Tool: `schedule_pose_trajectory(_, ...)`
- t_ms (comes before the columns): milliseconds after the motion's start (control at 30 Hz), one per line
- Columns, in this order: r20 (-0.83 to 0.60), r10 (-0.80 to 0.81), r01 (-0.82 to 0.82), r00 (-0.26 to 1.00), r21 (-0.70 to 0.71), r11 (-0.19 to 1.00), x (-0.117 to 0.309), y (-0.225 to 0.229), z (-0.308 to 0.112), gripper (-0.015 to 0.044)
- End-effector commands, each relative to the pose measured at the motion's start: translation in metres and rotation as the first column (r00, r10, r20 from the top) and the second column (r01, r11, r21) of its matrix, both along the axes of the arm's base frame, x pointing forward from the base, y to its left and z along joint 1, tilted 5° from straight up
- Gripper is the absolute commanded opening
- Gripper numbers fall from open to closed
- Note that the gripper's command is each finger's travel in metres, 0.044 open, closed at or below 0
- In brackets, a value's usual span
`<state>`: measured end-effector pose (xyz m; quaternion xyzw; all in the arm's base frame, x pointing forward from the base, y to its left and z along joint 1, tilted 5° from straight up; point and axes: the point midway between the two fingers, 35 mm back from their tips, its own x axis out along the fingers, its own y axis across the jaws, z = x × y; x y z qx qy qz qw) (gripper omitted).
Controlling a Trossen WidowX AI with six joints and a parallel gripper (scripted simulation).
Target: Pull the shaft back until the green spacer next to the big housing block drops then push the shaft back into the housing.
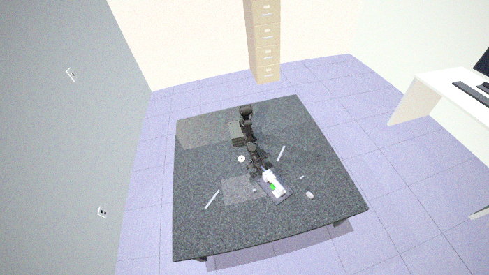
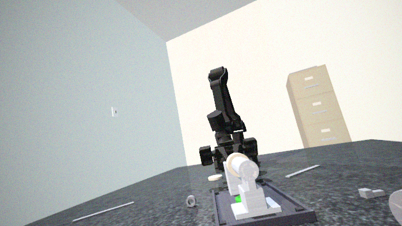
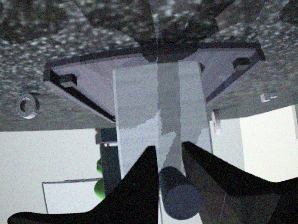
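My gripper (image 1: 262, 169) (image 2: 230, 149) (image 3: 168, 151) is shut on the shaft, whose dark blue end (image 3: 181, 200) shows between the fingers in the wrist view. The shaft runs into a white upright block (image 1: 268, 176) (image 2: 232, 180) (image 3: 136, 100) on the dark tray (image 1: 286, 197) (image 2: 290, 219). A pale cylinder (image 1: 277, 184) (image 2: 248, 170) with a tan ring around its rear part stands on a stepped white block (image 2: 253, 199). The green spacer (image 1: 272, 186) (image 2: 238, 198) is low at the tray, between the two white supports, partly hidden. Contact inside the assembly is hidden.
A white disc (image 1: 241, 158) (image 2: 215, 177) and a small grey ring (image 1: 254, 190) (image 2: 190, 201) (image 3: 28, 106) lie beside the tray. Two pale rods (image 1: 212, 199) (image 1: 281, 153), a small light block (image 1: 302, 177) (image 2: 370, 193) and a pinkish disc (image 1: 309, 195) lie farther out.
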<state>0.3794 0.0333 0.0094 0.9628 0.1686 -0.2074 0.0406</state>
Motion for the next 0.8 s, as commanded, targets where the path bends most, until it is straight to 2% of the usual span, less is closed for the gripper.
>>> schedule_pose_trajectory(0,0.000,0.000,0.000,1.000,0.002,1.000,0.0022,0.0014,0.0005,0.0000)
schedule_pose_trajectory(767,0.001,0.000,0.000,1.000,0.002,1.000,0.0086,0.0038,0.0014,0.0000)
